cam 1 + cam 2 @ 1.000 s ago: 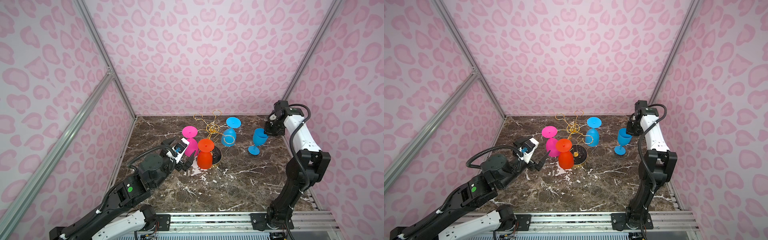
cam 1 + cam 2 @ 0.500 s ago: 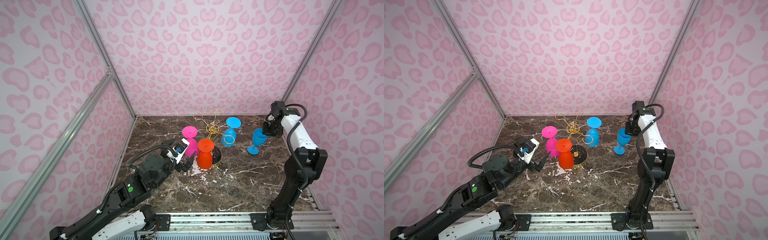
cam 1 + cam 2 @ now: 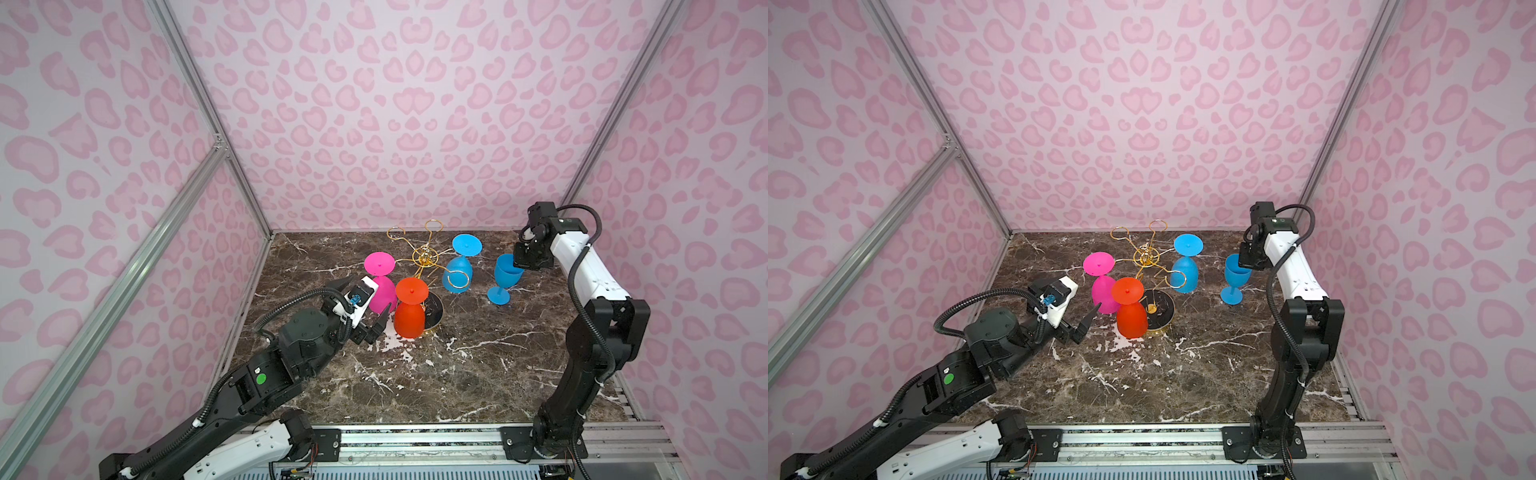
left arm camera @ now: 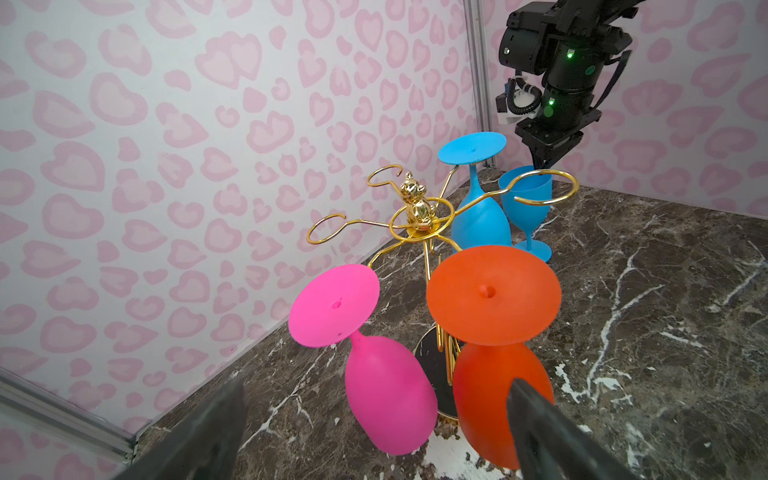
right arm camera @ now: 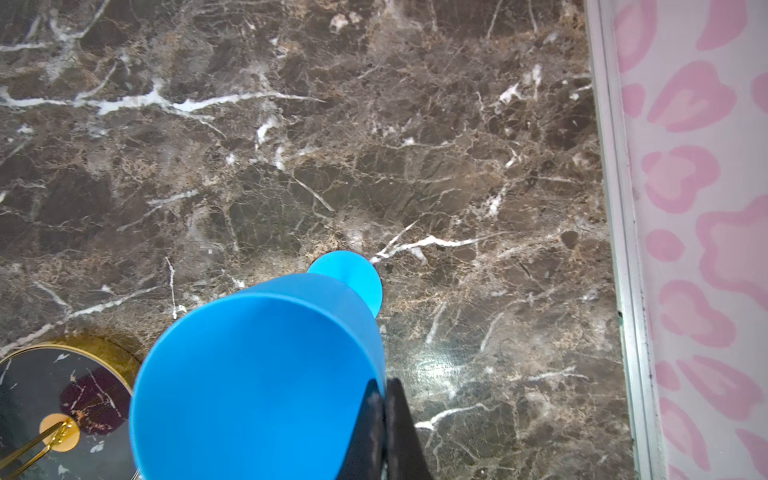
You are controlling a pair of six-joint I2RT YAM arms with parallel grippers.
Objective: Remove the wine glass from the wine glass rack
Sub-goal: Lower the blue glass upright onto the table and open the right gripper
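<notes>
As the right end effector [image 5: 382, 415], clamped on the rim of the freed blue wine glass [image 3: 508, 272], has edged it slightly toward the wine glass rack [image 3: 424, 254], it stands on the table [image 3: 457, 374] near the rack; release looks next. The left end effector [image 3: 376, 326] stays spread beside the orange glass [image 3: 409, 318].

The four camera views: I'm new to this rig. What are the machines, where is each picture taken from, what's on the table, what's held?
A robot's left arm and right arm work on a marble tabletop. Both top views look down from the front; each wrist view rides on one arm, looking ahead of it. The gold wine glass rack holds three glasses hung upside down: pink glass, orange glass, hanging blue glass. The left gripper is open and empty, near the pink and orange ones. The right gripper pinches the rim of the upright blue glass, whose foot looks to be on the marble.
</notes>
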